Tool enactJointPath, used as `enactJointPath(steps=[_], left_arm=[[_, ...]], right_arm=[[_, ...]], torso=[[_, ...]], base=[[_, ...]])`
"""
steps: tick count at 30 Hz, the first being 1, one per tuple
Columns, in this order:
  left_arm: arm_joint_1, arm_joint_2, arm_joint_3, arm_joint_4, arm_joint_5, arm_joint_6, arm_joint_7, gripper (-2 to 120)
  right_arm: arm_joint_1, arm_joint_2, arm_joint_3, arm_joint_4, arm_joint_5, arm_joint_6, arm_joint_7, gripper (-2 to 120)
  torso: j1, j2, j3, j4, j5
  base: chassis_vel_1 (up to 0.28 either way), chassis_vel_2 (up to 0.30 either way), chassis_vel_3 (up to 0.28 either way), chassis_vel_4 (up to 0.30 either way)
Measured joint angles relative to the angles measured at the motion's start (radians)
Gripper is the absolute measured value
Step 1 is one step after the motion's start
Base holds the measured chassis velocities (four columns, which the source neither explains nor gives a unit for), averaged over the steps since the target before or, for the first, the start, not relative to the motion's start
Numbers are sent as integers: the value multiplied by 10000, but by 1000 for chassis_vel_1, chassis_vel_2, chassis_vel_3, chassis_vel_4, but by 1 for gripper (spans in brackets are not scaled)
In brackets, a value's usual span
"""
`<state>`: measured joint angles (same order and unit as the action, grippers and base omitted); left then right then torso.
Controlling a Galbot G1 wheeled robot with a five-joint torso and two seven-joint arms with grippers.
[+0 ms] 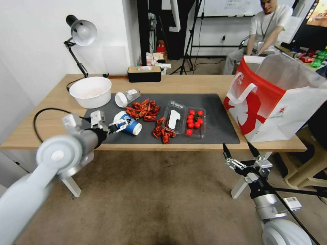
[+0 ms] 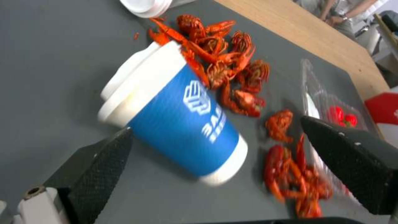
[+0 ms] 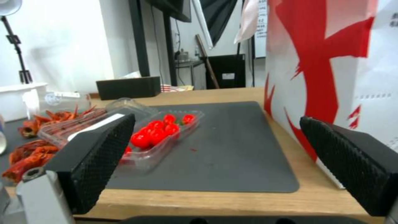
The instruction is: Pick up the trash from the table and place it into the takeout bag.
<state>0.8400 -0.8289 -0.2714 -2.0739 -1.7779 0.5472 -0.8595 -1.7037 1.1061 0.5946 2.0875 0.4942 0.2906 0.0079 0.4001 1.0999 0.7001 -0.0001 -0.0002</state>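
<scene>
My left gripper (image 2: 215, 146) hung wide open around the blue cup (image 1: 128, 124), which lay tipped on the mat, not yet gripped. Right gripper (image 1: 239, 152) waited open in front of the table (image 1: 204, 83) edge. Shells, tray, clear cup remained; bag (image 1: 272, 102) stood unfilled, I judged.

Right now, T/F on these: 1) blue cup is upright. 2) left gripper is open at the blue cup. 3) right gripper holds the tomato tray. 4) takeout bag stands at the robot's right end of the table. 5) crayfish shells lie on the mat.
1) False: the blue paper cup lies on its side on the mat.
2) True: the left gripper is open, fingers either side of the cup.
3) False: the right gripper is open and empty, in front of the table edge.
4) True: takeout bag.
5) True: crayfish shells.
</scene>
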Motion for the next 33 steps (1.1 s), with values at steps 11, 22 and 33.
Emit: enactJointPath(steps=[11, 22, 33], left_arm=[[-1099, -535, 835, 898, -459, -31, -1214, 100], [-1782, -907, 1587, 1465, -386, 140, -2006, 100], [-2411, -1352, 2456, 2231, 87, 138, -2286, 100]], right_arm=[[99, -46, 8, -102, -47, -5, 137, 100], [307, -149, -47, -317, -15, -48, 210, 100], [236, -144, -33, -384, 1, -49, 211, 100]], torso=[[0, 0, -1, 2, 4], [0, 0, -1, 2, 2], [-1, 0, -1, 1, 3]], base=[[0, 0, 0, 0], [0, 0, 0, 0], [0, 0, 0, 0]])
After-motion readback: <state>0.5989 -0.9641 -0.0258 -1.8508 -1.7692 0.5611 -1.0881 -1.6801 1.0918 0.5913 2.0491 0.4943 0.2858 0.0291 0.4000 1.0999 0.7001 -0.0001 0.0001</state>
